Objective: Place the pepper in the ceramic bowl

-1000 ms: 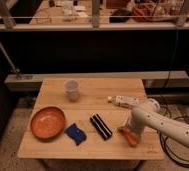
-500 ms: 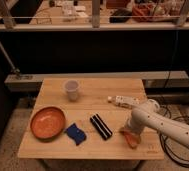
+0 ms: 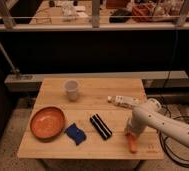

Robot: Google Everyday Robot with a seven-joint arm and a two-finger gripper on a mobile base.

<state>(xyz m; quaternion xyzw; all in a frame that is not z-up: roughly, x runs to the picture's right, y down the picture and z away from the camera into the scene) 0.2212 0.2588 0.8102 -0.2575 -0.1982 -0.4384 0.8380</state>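
**Desk:** List what you have on the desk [image 3: 90, 86].

**Operator:** Item one: ceramic bowl [image 3: 47, 123], orange-brown, front left corner. Item two: blue cloth-like piece [image 3: 75, 133], just right of the bowl. Item three: black-and-white striped bar [image 3: 101, 126], lying at a slant beside the blue piece. Item four: translucent white cup [image 3: 71, 90], upright, behind the bowl. Item five: white oblong object [image 3: 123, 100], toward the right rear.

**Desk:** And the pepper?

**Operator:** Item six: pepper [image 3: 132, 145], orange, at the front right edge, well apart from the bowl.

**Desk:** The hand?

**Operator:** My hand [image 3: 130, 134] is low over the pepper's rear end, on the white arm [image 3: 163, 122] reaching in from the right. It looks to be touching the pepper, though I cannot tell whether it is spread or pinching.
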